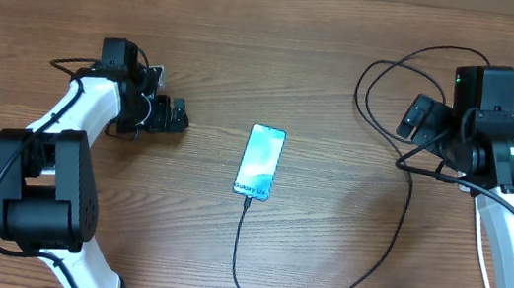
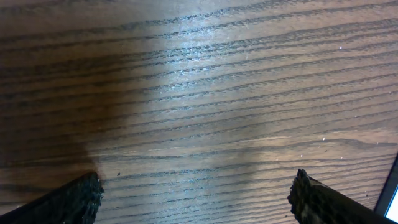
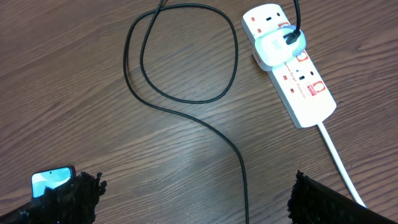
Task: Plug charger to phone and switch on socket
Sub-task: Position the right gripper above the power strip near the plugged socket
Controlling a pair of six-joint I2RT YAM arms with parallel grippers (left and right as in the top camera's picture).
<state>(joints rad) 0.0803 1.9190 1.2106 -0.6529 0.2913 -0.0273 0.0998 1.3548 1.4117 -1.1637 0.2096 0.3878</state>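
The charger (image 3: 242,174) cable runs up between the right gripper (image 3: 196,185) fingers (image 3: 71,196) and loops wide across the wood ahead of them. Those fingers are spread well apart, with nothing between them but cable and table. Ahead and to the right lies the socket (image 3: 300,82). A white plug block (image 3: 278,48) sits in it with the black cable coming out of its top, and the white lead (image 3: 339,162) trails back past the right-hand finger. I can't tell whether the switches are on. The phone (image 1: 260,161) lies flat with its screen lit, just outside the left-hand finger. From overhead, the charger's tip meets the phone's near end, though I can't tell if it is seated. The left gripper (image 1: 169,115) has its fingers (image 2: 81,198) splayed wide over bare table (image 2: 199,93), with the phone's edge peeking beyond the right-hand one.
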